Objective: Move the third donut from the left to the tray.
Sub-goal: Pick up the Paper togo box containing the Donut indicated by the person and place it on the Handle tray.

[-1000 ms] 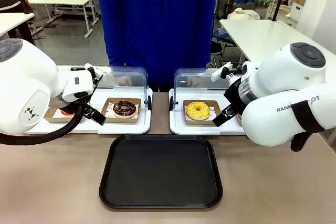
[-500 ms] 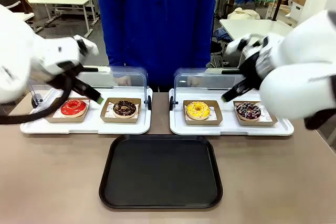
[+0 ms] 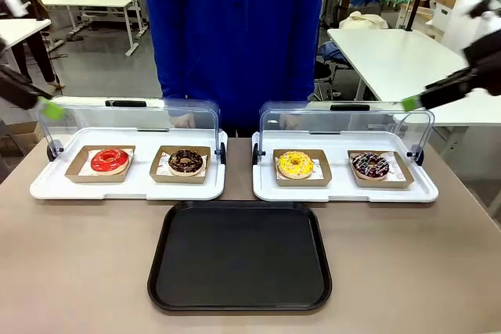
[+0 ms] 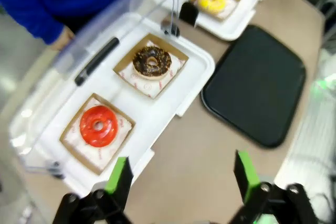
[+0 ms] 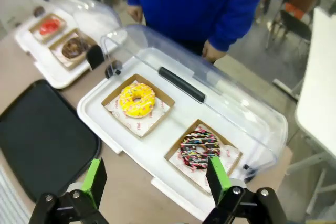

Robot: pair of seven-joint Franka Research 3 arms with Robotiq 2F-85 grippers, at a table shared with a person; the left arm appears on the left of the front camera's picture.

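Count from picture left in the front view: red-iced donut (image 3: 109, 160), chocolate donut (image 3: 185, 162), then the third donut (image 3: 294, 164), yellow-iced, just right of centre. Seated in its square cardboard holder (image 3: 301, 181) on the right-hand white display tray (image 3: 344, 194), with the clear lid (image 3: 344, 119) swung open behind it. Not yet touched, not yet lifted. Apart from the black tray (image 3: 239, 260), lower centre on the worktop (image 3: 78, 271), just below the two display trays.

Right pincer (image 5: 155, 161): released, green pads (image 5: 96, 174) spread wide at the bottom edge of the right wrist view, nothing between them. Left pincer (image 4: 182, 158): likewise released and bare, hanging over the worktop near the red-iced donut's display tray, with the yellow one far off at the upper middle of that frame.

Nearer by a clear margin: the right arm. From its wrist view, yellow donut up and a little left of the pincer's gap, mid-frame, holder turned corner-on like a diamond. No long axis to a ring, so probably best to square up with the holder's flat sides or straddle the ring itself. High above it at this point. Calls for a plain descent, lid out of the way, minding the person's hand (image 5: 212, 52) resting behind that lid. Then a carry toward the lower left of that frame, onto the black tray.
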